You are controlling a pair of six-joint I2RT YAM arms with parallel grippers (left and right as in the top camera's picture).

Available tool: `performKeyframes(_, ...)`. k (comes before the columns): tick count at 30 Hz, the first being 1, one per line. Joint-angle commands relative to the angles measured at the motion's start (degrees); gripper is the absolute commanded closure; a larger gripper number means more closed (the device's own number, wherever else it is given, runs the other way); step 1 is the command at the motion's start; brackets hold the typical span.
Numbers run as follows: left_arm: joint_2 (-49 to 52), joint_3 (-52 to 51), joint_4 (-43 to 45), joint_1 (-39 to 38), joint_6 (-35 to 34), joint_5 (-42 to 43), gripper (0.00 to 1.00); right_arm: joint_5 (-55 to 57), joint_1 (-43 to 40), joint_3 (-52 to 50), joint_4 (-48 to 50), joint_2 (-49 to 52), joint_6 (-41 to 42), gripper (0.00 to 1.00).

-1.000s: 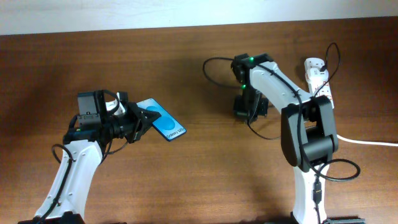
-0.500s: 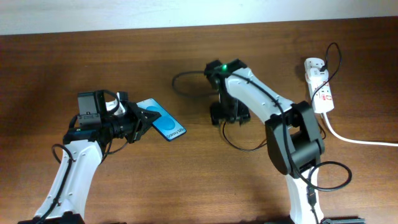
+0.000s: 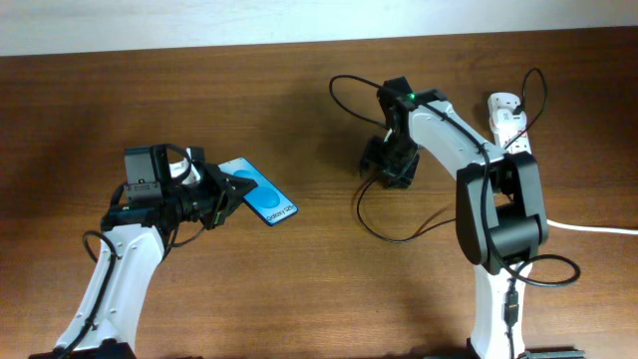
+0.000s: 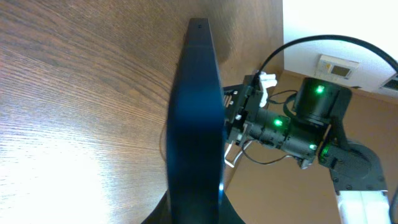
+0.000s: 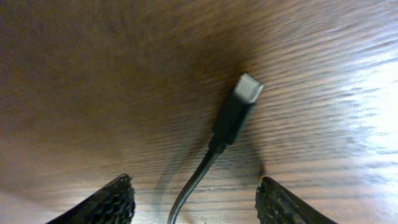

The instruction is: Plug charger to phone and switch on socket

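Backing rightward, charger (image 5: 235, 113) between right fingers (image 5: 111, 200).

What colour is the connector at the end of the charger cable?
The connector has a black body and silver-grey metal tip; clearest in the right wrist view.

**Arm and hand status**

Left side: the white-and-black left arm (image 3: 115, 274) rises from the near left edge, and its wrist is turned to the right. The left hand (image 3: 227, 189) points right, with its jaws clamped on the slim blue-screened phone (image 3: 267, 197).

Right side: the white-and-black right arm (image 3: 454, 130) stands at the near right. Its black elbow is folded, its forearm reaches up and left, and a green light is lit at the wrist. The right hand (image 3: 387, 168) points downward. In the wrist view its black ribbed fingertips (image 5: 106, 200) stand apart with the thin black cable (image 5: 233, 118) running between them. They do not grip it.
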Motion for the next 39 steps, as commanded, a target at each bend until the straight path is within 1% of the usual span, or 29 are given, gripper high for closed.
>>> performKeyframes(1,-0.22,0.17,0.31,0.09,0.90,1.05,0.99,-2.69,0.24,-4.00,4.33,-1.33,4.11,0.44)
performKeyframes(4,-0.22,0.17,-0.11,0.09,0.90,1.05,0.99,-1.77,0.17,-8.48,11.56,-1.33,6.25,0.54)
performKeyframes(6,-0.22,0.17,-0.33,0.09,0.90,1.05,0.99,0.37,0.20,-9.86,12.74,-1.33,7.26,0.63)
performKeyframes(9,-0.22,0.17,-0.33,0.09,0.90,0.90,0.99,3.02,0.17,-9.90,12.76,-1.33,7.26,0.65)
performKeyframes(10,-0.22,0.17,-0.33,0.09,0.90,0.90,0.99,3.34,0.17,-9.90,13.05,-1.33,7.26,0.73)
performKeyframes(11,-0.22,0.17,-0.33,0.09,0.90,0.90,0.99,3.32,0.20,-9.90,13.60,-1.33,7.26,0.78)
performKeyframes(12,-0.22,0.17,-0.33,0.09,0.90,0.90,0.99,3.32,0.20,-9.92,13.81,-1.33,7.23,0.91)
performKeyframes(13,-0.22,0.17,-0.33,0.09,0.90,0.90,0.99,3.32,0.20,-9.94,13.79,-1.33,7.26,0.96)
performKeyframes(17,-0.22,0.17,-0.33,0.09,0.92,1.14,1.00,3.17,0.17,-9.81,13.84,-1.42,6.78,0.96)
performKeyframes(19,-0.22,0.17,-0.26,0.09,0.92,2.38,1.00,0.52,-0.17,-9.64,13.97,-2.51,3.65,0.96)
performKeyframes(20,-0.22,0.17,-0.24,0.09,1.01,3.13,1.00,-3.56,-0.52,-9.64,14.01,-4.46,-0.09,0.96)
performKeyframes(22,-0.22,0.17,1.60,0.09,3.45,6.32,1.00,-11.30,-1.29,-9.64,12.48,-10.38,-8.57,0.96)
performKeyframes(23,-0.22,0.17,3.45,0.13,5.20,8.72,1.00,-13.68,-1.64,-9.64,10.80,-13.44,-11.93,0.96)
performKeyframes(24,-0.22,0.17,6.64,0.13,6.32,11.76,1.00,-16.96,-2.03,-9.66,6.93,-18.91,-18.08,0.96)
performKeyframes(27,0.02,0.17,17.62,0.13,6.49,17.03,1.00,-22.60,-2.62,-9.66,-2.69,-30.77,-29.55,0.96)
performKeyframes(29,1.75,0.17,27.02,0.11,5.68,22.08,1.00,-29.86,-3.48,-9.70,-9.60,-38.23,-37.11,0.96)
performKeyframes(31,4.37,0.20,32.30,0.07,3.04,24.94,1.00,-39.26,-3.89,-9.90,-17.03,-43.85,-46.84,0.96)
performKeyframes(33,7.10,0.17,39.78,-0.07,-1.09,28.68,1.00,-44.59,-3.87,-9.94,-23.02,-46.86,-54.90,0.96)
performKeyframes(35,9.94,0.20,51.69,-1.64,-7.85,30.53,1.00,-48.50,-3.87,-11.61,-27.34,-49.83,-60.85,0.96)
performKeyframes(37,11.74,0.20,64.00,-4.68,-14.75,30.91,1.00,-50.34,-3.87,-17.99,-26.23,-52.63,-63.06,0.96)
performKeyframes(38,11.93,0.20,68.26,-6.32,-16.87,30.95,1.00,-50.38,-3.87,-21.11,-24.48,-53.13,-63.12,0.96)
performKeyframes(39,11.93,0.20,70.77,-7.76,-17.55,30.97,1.00,-52.28,-3.87,-24.81,-21.70,-53.13,-63.10,0.96)
